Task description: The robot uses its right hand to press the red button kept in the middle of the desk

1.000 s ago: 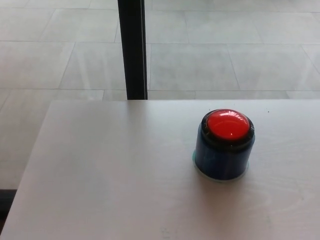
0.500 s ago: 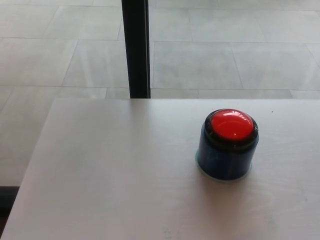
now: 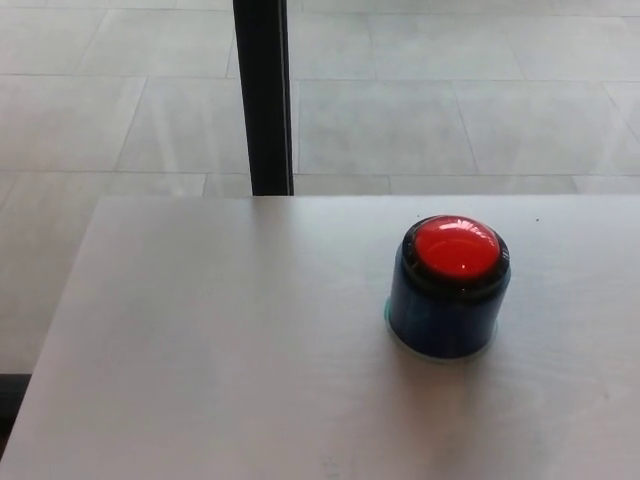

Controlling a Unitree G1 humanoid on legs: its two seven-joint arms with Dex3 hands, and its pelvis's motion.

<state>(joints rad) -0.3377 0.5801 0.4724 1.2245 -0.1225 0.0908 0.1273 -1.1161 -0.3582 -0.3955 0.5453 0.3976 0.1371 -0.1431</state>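
Nothing on the table has moved since half a second ago; my whole view has only slid a little, so that shift is the head camera's, not the things'. From my seat I see the red button (image 3: 457, 247) sitting upright on the pale table (image 3: 220, 340), right of the middle of my picture and back from the near edge. Its glossy red dome sits in a black ring atop a dark blue round housing (image 3: 443, 318), with a thin teal rim showing where the housing meets the table. Neither my left hand nor my right hand shows anywhere, so I cannot tell whether either is released or clenched. Beyond the table's far edge a black post (image 3: 263, 97) stands upright on the grey tiled floor (image 3: 450, 110).
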